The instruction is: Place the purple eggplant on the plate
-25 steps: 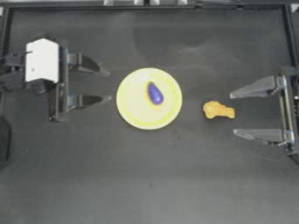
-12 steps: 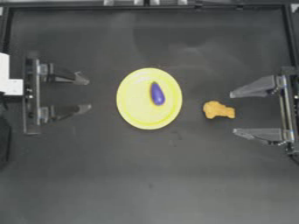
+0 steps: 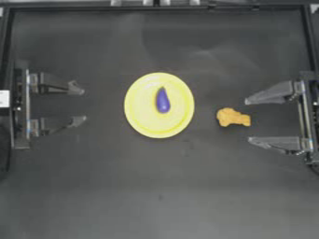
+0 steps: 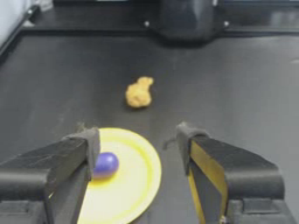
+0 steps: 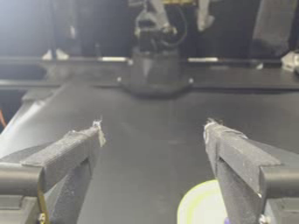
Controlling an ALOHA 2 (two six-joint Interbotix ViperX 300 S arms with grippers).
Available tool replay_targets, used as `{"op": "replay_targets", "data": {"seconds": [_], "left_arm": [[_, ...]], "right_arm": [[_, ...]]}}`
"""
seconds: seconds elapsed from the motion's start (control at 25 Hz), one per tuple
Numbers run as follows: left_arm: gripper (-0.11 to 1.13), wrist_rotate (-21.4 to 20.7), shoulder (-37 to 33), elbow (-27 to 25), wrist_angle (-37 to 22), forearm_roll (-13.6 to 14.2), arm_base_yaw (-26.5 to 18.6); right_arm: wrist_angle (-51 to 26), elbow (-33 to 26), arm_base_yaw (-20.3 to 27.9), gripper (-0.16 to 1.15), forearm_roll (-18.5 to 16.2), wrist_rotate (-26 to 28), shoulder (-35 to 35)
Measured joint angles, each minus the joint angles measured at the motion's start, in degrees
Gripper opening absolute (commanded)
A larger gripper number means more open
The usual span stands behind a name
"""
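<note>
The purple eggplant [image 3: 162,100] lies on the yellow plate [image 3: 142,117] at the table's middle, its narrow tip pointing to the far side. In the left wrist view the eggplant [image 4: 106,164] shows as a round blue ball on the plate [image 4: 137,179], partly behind one jaw. My left gripper [image 3: 77,104] stands open at the left side, well clear of the plate, with nothing in it. My right gripper [image 3: 250,120] stands open at the right side, holding nothing. A small arc of the plate [image 5: 201,203] shows low in the right wrist view.
An orange lumpy nugget [image 3: 232,117] rests on the table between the plate and the right gripper; the nugget [image 4: 139,92] also shows in the left wrist view beyond the plate. The table's raised black border [image 3: 156,6] runs along the far edge.
The left arm has drawn back to the left, away from the plate, with its jaws open. The eggplant has shifted a little on the plate; the plate, nugget and right arm have not moved.
</note>
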State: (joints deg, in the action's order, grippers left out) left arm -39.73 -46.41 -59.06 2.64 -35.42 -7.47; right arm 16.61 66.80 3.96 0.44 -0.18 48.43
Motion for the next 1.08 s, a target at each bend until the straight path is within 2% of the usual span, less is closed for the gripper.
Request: {"op": "replay_targets", "data": {"seconds": [0.32, 0.52, 0.72, 1.08], "left_arm": [[0.89, 0.0, -1.23, -1.49, 0.09, -0.18, 2.02], [0.89, 0.0, -4.39, -3.52, 0.09, -0.35, 2.46], [0.89, 0.0, -8.44, -6.15, 0.18, -2.11, 2.64], [0.89, 0.0, -12.66, -8.44, 0.18, -2.2, 2.72]], "right_arm": [[0.0, 0.0, 0.0, 0.99, -0.09, -0.26, -0.09], [0.0, 0.0, 0.0, 0.99, -0.26, -0.35, -0.09], [-0.09, 0.0, 0.0, 0.99, -0.26, -0.35, -0.09], [-0.88, 0.09, 0.0, 0.99, -0.35, -0.35, 0.0]]}}
